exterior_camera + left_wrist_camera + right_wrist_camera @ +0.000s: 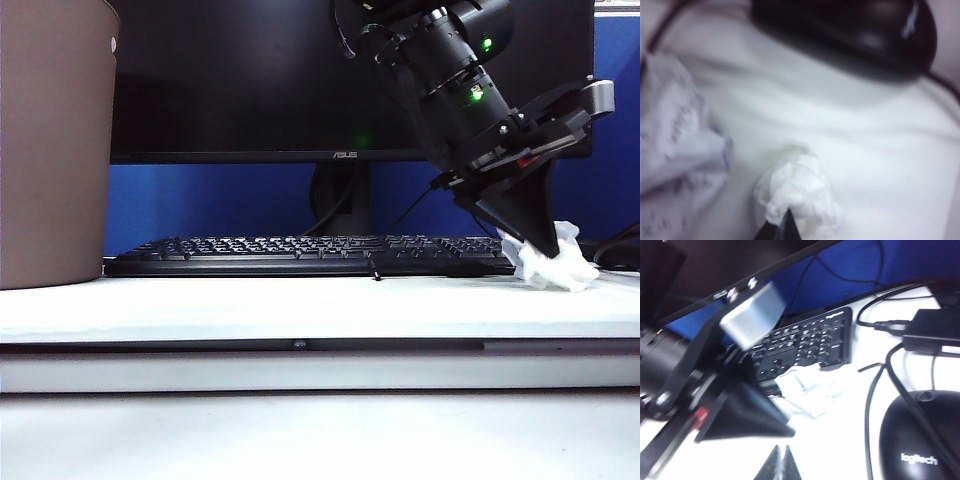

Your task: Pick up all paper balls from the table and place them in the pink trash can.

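The arm reaching across to the right of the exterior view is my left one. Its gripper (537,240) points down into a white paper ball (562,263) on the table (250,310). In the left wrist view the dark fingertips (781,228) are shut on a fold of this small white paper ball (799,192). A larger, faintly bluish paper ball (675,150) lies close beside it. The right wrist view shows the left gripper (742,415) by a crumpled paper ball (810,386). My right gripper (782,461) is shut and empty above the table. The pink trash can (50,150) stands at the far left.
A black keyboard (310,255) lies along the back, in front of a monitor (260,80). A black mouse (920,440) with its cable sits close to the paper balls, also in the left wrist view as the mouse (855,35). Cables (880,322) trail behind it.
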Tool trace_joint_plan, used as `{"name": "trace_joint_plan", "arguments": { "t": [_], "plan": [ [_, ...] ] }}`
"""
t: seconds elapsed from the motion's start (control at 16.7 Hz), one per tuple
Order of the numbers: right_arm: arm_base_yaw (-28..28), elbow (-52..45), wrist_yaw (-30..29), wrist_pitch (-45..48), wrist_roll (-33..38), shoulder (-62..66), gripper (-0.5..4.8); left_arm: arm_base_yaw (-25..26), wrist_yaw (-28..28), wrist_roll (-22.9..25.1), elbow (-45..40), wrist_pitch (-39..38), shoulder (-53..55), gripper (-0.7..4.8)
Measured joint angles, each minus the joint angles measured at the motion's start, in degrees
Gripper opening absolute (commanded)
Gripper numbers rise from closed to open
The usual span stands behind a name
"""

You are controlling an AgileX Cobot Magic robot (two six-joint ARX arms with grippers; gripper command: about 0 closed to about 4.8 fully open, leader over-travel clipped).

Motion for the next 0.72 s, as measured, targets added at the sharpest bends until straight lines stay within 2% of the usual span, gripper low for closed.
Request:
{"name": "trace_joint_plan", "arguments": {
  "t": [0.12,0.24,0.36,0.48,0.54,0.66,0.72],
  "plan": [
    [0.0,0.0,0.2,0.2,0.0,0.0,-0.05,0.0,-3.3,1.1,0.0,-5.8,-1.7,-0.05],
    [0.0,0.0,0.2,0.4,0.0,0.0,-0.05,0.0,-6.9,2.0,0.0,-7.3,-5.2,-0.05],
    [0.1,0.0,-1.0,0.4,0.0,0.0,-0.05,0.0,-13.1,4.0,0.0,-8.7,-11.6,-0.05],
    [0.2,0.0,-1.2,0.4,0.0,0.0,-0.05,0.1,-22.3,6.1,0.0,-10.1,-18.1,-0.05],
    [0.2,0.0,-1.3,0.4,0.0,0.0,-0.05,0.4,-32.7,7.8,0.0,-14.0,-24.1,-0.05],
    [0.2,0.0,-1.3,0.4,0.0,0.0,-0.05,2.1,-45.6,8.2,0.0,-17.6,-30.6,-0.05],
    [0.2,0.0,-1.3,0.4,0.0,0.0,-0.05,3.5,-49.6,8.2,0.1,-18.4,-33.1,-0.05]
  ]
}}
